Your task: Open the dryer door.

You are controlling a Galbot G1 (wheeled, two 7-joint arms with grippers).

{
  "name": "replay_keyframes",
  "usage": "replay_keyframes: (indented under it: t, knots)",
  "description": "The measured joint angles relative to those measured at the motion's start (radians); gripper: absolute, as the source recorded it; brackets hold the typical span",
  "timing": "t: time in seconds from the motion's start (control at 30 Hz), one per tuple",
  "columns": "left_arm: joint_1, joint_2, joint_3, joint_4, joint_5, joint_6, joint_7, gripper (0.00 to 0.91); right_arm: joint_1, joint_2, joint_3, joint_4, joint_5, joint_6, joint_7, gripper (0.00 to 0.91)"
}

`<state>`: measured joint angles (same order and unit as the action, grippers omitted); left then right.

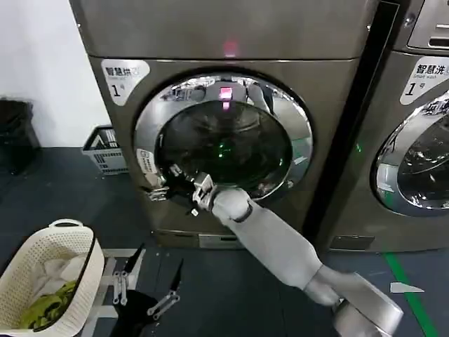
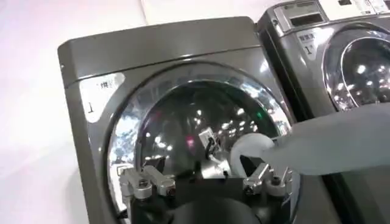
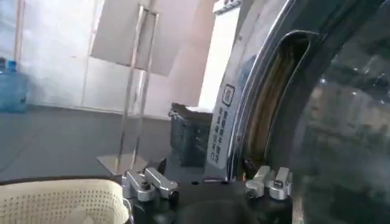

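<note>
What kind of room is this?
Probably a laundry room or laundromat: the dryer door sits beside a second machine just like it, and a laundry basket of clothes stands on the floor.

We see the dryer door (image 1: 223,137) as a bright chrome ring around near-black glass, with a small pink light and a green glint mirrored in it. The machine (image 1: 210,28) it hangs on is bronze-grey, carrying a white label with dark characters at its upper corner. The right arm (image 1: 273,239) is pale grey, and its gripper (image 1: 163,184) is black with silvery metal parts. On the dark blue-grey floor (image 1: 56,189) we find a cream laundry basket (image 1: 49,267) pierced with a dotted pattern, holding white and yellow-green cloth. A grey crate (image 1: 105,149) stands by the white wall (image 1: 35,63), and green tape (image 1: 407,288) stripes the floor.
</note>
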<state>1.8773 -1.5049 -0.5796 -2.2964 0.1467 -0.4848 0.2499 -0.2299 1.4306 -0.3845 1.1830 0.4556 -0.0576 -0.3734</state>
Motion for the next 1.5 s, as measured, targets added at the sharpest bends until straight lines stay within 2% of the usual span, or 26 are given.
replay_keyframes:
  t: [0.37, 0.87, 1.5]
  knots:
    - [-0.001, 0.001, -0.004, 0.001, -0.006, 0.0, 0.0, 0.907, 0.03, -0.008, -0.022, -0.018, 0.003, 0.011, -0.098, 0.907]
    - [-0.008, 0.003, -0.009, 0.002, -0.013, 0.004, 0.002, 0.907, 0.037, -0.07, -0.042, 0.034, 0.042, 0.03, -0.239, 0.907]
    - [-0.057, 0.031, -0.058, 0.003, -0.105, 0.076, 0.039, 0.907, -0.021, -0.235, -0.063, 0.213, 0.111, 0.064, -0.41, 0.907]
